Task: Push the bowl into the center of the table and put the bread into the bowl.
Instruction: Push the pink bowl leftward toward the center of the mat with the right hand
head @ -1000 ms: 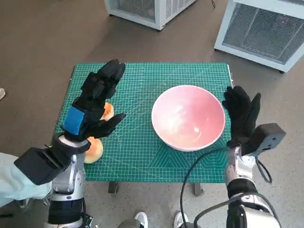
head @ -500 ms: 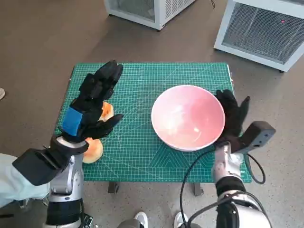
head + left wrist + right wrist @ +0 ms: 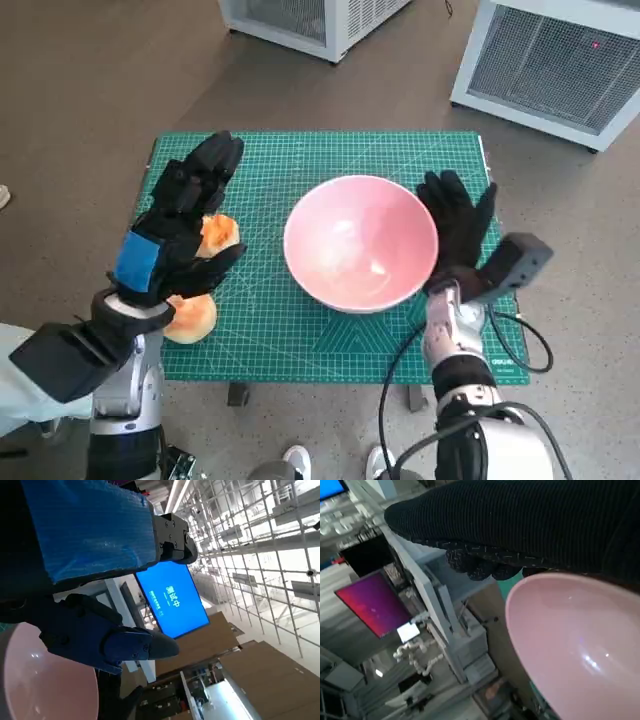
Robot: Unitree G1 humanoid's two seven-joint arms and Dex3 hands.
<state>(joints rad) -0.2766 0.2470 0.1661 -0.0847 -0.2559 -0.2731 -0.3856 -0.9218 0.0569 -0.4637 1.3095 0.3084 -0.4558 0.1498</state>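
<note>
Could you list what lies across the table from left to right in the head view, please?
Left hand → bowl → right hand. The two bread pieces lie partly under the left hand, so I leave them out.

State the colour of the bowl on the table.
The bowl is pale pink, seen best in the head view.

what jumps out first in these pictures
A big pink bowl sits near the middle of the green mat, with the gloved right hand flat against its side. At the mat's left edge, the blue-taped left hand hovers open over two bread rolls.
</note>
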